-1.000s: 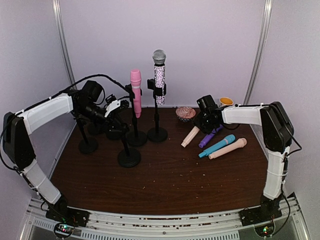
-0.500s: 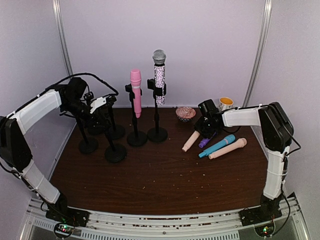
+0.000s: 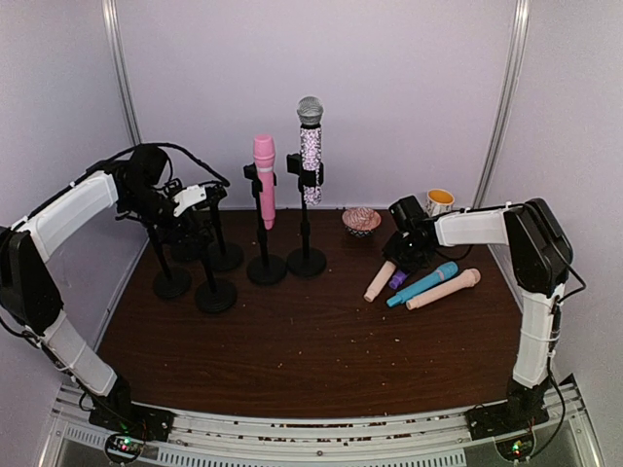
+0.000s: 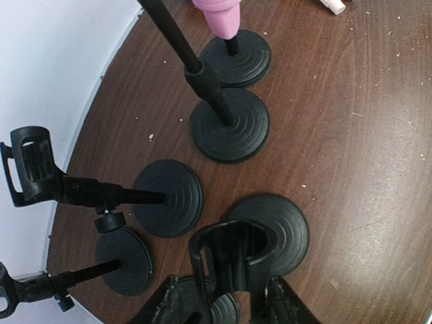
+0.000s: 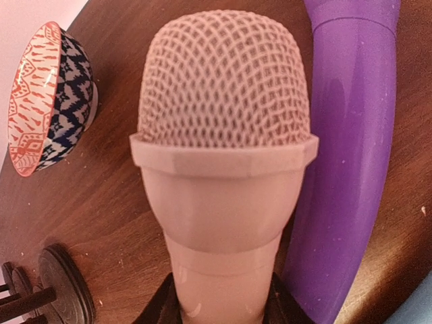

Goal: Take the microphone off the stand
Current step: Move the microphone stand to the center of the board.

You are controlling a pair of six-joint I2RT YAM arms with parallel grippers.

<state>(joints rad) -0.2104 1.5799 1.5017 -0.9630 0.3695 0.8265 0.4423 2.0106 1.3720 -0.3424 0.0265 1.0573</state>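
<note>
A pink microphone (image 3: 264, 181) and a glittery silver-headed microphone (image 3: 311, 146) stand upright in black stands at the back middle. My left gripper (image 3: 202, 216) is shut on the clip of an empty black stand (image 3: 215, 294); in the left wrist view the clip (image 4: 236, 253) sits between my fingers (image 4: 223, 300). My right gripper (image 3: 405, 251) is shut on a beige microphone (image 3: 380, 281) that lies slanted on the table. In the right wrist view its mesh head (image 5: 223, 88) fills the frame above my gripper (image 5: 223, 307).
A purple microphone (image 5: 344, 135), a blue one (image 3: 423, 283) and a peach one (image 3: 445, 289) lie at the right. A patterned bowl (image 3: 361, 220) and a yellow cup (image 3: 440, 198) stand behind them. Other empty stands (image 3: 171, 282) cluster at the left, near the wall.
My left gripper has carried the empty stand leftward and back toward the other empty stands. My right gripper has moved slightly right and lowered the beige microphone beside the purple one.
</note>
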